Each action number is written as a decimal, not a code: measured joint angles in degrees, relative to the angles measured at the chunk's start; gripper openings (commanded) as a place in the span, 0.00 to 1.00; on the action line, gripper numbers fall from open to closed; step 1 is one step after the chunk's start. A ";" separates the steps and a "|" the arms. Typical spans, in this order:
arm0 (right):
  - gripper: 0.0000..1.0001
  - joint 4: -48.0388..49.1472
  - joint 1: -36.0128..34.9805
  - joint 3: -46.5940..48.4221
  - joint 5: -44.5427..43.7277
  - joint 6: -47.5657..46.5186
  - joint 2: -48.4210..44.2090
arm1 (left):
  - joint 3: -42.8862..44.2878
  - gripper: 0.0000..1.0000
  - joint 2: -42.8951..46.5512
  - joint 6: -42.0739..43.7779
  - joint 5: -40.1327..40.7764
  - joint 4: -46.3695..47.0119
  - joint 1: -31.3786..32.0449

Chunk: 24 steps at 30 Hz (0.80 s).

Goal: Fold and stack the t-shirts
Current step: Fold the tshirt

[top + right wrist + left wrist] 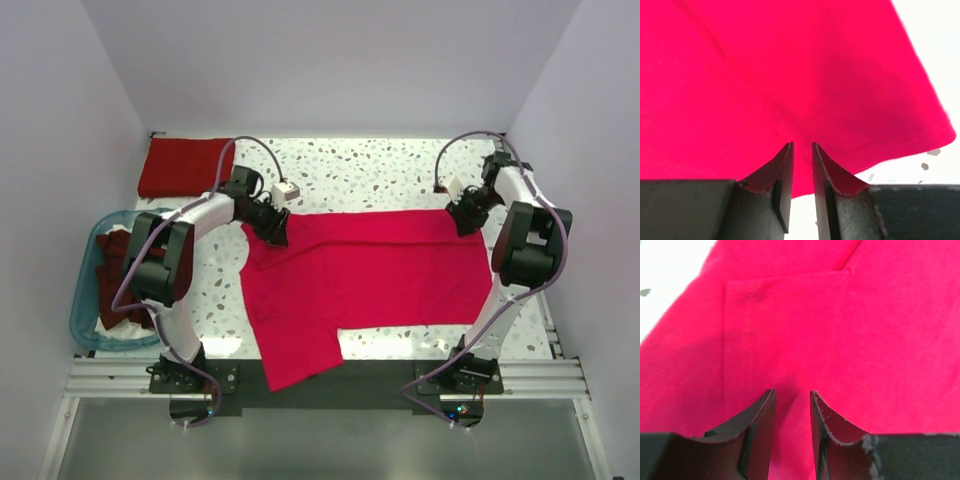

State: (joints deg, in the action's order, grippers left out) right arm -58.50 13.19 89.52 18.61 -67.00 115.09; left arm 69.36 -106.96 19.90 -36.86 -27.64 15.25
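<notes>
Crimson-pink t-shirt [370, 275] lies spread on the speckled table [350, 175], one part reaching past the near edge (only the top view shows this). The left gripper [792, 392], at the far-left corner, is partly open over bunched cloth beside a stitched seam that only its wrist view shows. The right gripper [802, 145] stands narrowly apart at the hem; I cannot tell whether it grips. A darker folded t-shirt [180, 167] lies far left, and maroon ones [115, 270] fill the blue tub [85, 310].

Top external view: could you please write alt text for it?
A crimson t-shirt lies spread on the speckled table, the left claw and right claw at its far corners. A folded red shirt and blue tub sit at left.
</notes>
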 measured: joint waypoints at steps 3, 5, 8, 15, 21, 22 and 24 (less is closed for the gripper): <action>0.24 0.00 0.07 -0.92 -1.60 -0.31 0.04 | 0.04 0.39 0.42 -0.81 2.23 0.92 0.00; 0.22 0.02 0.07 -1.44 -2.43 -0.57 0.04 | 0.28 0.39 0.48 -0.96 3.37 1.29 0.00; 0.21 -0.09 0.11 -1.79 -3.02 -0.96 0.04 | 0.81 0.40 0.44 -1.33 4.66 1.53 0.00; 0.20 -0.15 0.11 -1.90 -3.91 -1.22 0.04 | 4.70 0.39 -3.13 -2.14 6.51 2.62 0.00; 0.20 -0.28 0.11 -2.03 -4.13 -1.38 0.04 | 6.71 0.40 -6.91 -2.67 7.13 3.02 0.00; 0.20 -0.28 0.11 -2.03 -4.13 -1.36 0.04 | 6.80 0.40 -7.23 -2.84 7.10 2.99 0.00; 0.20 -0.33 0.11 -2.03 -4.13 -1.36 0.04 | 6.93 0.36 -7.58 -2.91 7.04 3.04 0.13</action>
State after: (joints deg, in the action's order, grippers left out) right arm -58.83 13.30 87.48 14.48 -68.36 115.13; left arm 76.29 -114.54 16.99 -29.82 -24.60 15.38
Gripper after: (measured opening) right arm 0.203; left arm 0.393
